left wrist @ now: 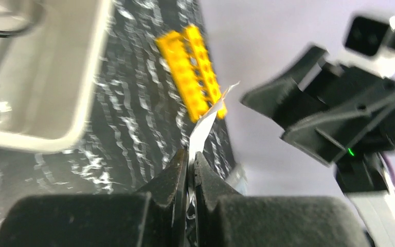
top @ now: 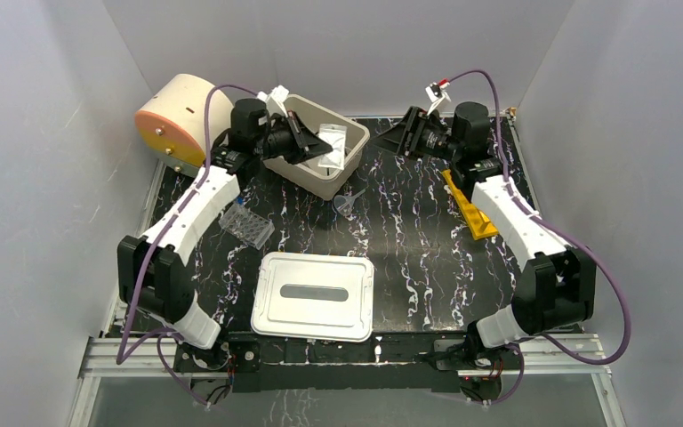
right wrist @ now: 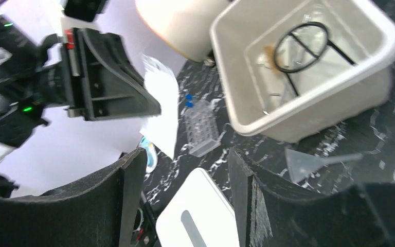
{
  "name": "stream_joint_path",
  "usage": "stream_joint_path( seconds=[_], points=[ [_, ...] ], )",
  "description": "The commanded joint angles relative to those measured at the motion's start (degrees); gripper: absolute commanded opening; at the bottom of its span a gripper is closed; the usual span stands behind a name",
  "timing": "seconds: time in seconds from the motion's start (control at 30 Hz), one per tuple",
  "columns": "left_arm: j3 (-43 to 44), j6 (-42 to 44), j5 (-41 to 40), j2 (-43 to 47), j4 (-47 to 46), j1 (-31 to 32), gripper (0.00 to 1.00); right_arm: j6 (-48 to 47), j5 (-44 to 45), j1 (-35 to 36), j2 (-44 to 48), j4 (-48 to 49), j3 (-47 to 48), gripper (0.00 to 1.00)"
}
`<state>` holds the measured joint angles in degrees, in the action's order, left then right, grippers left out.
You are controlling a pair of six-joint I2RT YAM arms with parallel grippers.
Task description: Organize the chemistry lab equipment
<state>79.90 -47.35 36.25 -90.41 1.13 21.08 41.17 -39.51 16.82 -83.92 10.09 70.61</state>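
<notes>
Two grippers face each other above the table: the left gripper is pinched tight on a thin white packet that sticks out past its fingertips. The right gripper holds its jaws apart with nothing between them. Just under the left gripper sits the cream bin holding the black wire ring stand, and a clear funnel lies on the table below the right gripper.

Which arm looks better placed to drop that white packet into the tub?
Left. The left gripper is shut on the white packet and, in the top view, seems to hang over the tub. The right gripper is open and empty, off to the tub's side.
</notes>
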Motion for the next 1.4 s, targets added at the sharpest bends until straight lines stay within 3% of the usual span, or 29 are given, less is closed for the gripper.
stream_joint_path(
  seconds=[0.0,0.13,0.43,0.73,1.13,1.2,1.37],
  points=[
    [7.2,3.4,-24.2,1.6,16.9,-0.9,0.00,-7.6,8.4,-0.6,3.2,-9.4,3.0,0.68],
    [14.1,0.7,-40.4,-3.2,26.1,-1.1,0.00,-9.0,10.9,-0.6,4.7,-10.8,1.4,0.69],
    [23.1,-2.1,-54.1,-15.3,26.8,-1.8,0.00,-11.3,15.8,-0.6,9.2,-15.5,-1.6,0.70],
    [28.2,-4.0,-53.8,-24.6,25.2,-1.9,0.00,-11.4,16.3,-0.6,10.6,-17.4,-2.7,0.71],
    [32.2,-4.7,-60.3,-31.6,25.8,-1.9,0.00,-10.1,12.9,-0.6,8.1,-15.5,-1.8,0.71],
    [35.6,-4.3,-62.4,-34.5,27.4,-1.9,0.07,-10.5,12.7,-0.6,7.1,-15.5,-1.4,0.71],
    [38.9,-4.9,-64.7,-37.0,29.3,-1.9,0.14,-12.2,12.6,-0.6,5.4,-16.9,0.6,0.71]
  ],
)
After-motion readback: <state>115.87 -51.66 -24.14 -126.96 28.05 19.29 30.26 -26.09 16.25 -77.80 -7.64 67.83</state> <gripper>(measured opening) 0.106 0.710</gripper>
